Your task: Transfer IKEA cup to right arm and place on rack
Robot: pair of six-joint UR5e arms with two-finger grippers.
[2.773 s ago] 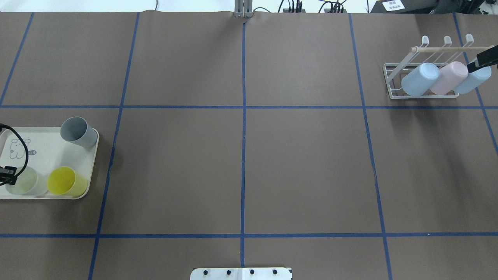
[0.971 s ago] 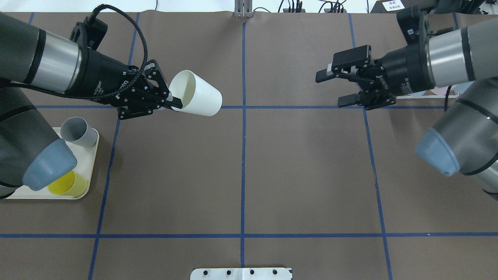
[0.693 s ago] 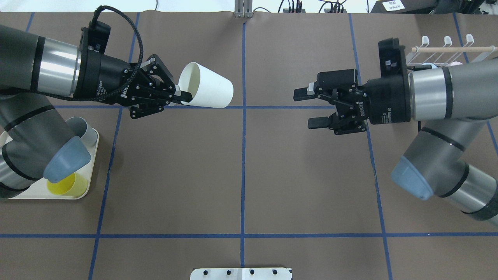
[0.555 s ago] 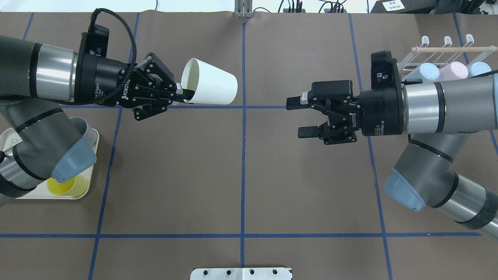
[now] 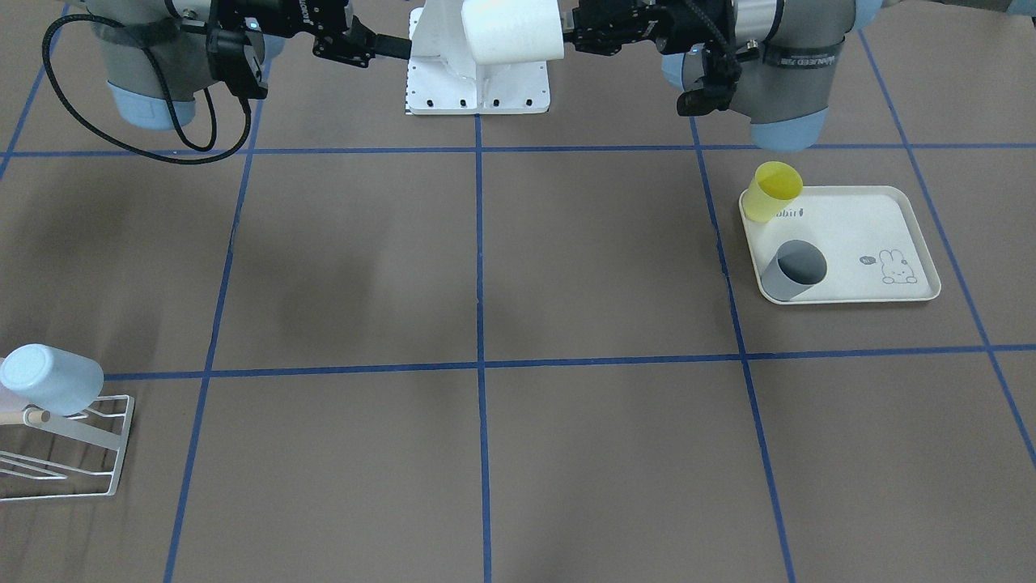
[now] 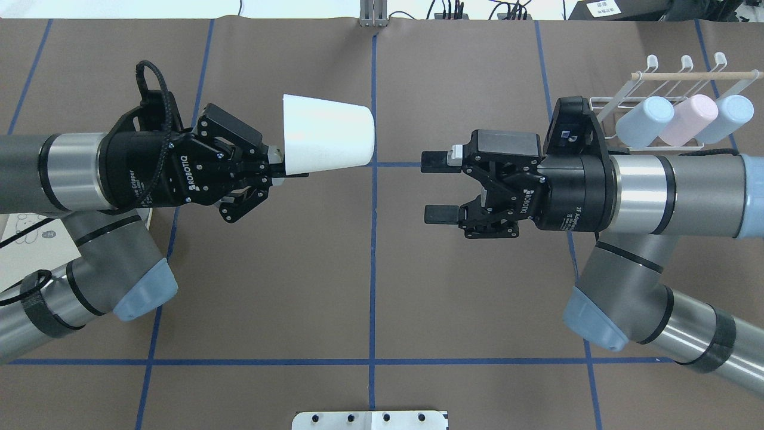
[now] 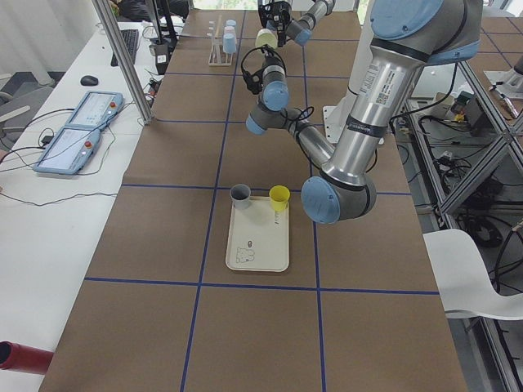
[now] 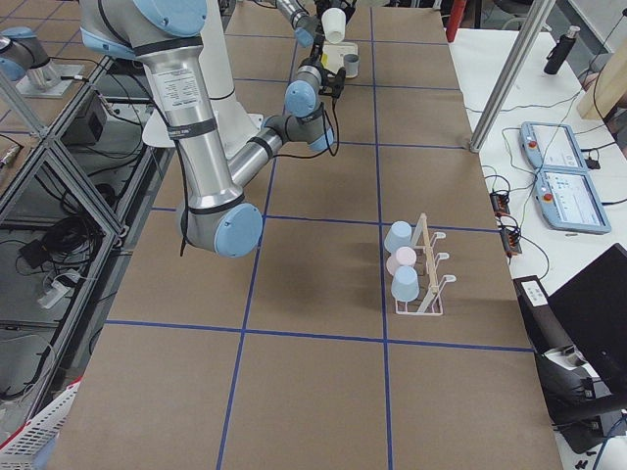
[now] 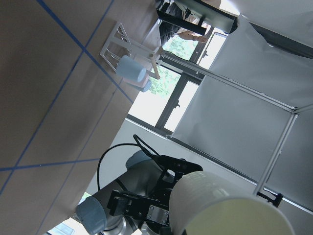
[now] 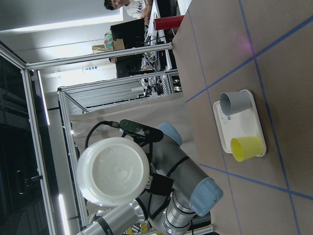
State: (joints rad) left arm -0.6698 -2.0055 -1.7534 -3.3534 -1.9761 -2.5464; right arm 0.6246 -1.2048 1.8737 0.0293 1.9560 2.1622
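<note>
**Overhead exterior: cup held out in mid-air, hand-over not yet made**

The cup (image 6: 328,141) is held on its side above the table (image 6: 268,286), just left of centre in the upper middle of the overhead frame. Its base is pointed towards the frame's right. Its rim is clamped by the left gripper (image 6: 282,169). The right gripper (image 6: 434,187) is set facing it from right of centre with jaws spread wide, and a clear gap is left between its fingertips and the base.

The step in hand is judged to be the approach to the hand-over. The open jaws are seen lower in the frame than the cup's axis, and in the right wrist view the base appears off to the lower left. Alignment should therefore be corrected before the gap is closed. The tapered wall should be straddled well past the base. The left grip should be released only once the right jaws are clamped, or the cup may be dropped or knocked askew.

The rack (image 6: 692,76) is found at the upper right, beyond the right arm. A blue cup (image 6: 644,121), a pink cup (image 6: 692,117) and a second blue cup (image 6: 727,116) are already hung on it, and whether a free prong is left cannot be told. The tray (image 5: 866,223), with a yellow cup (image 5: 773,190) and a grey cup (image 5: 793,271), lies at the right of the front-facing frame, well apart from the exchange.
</note>
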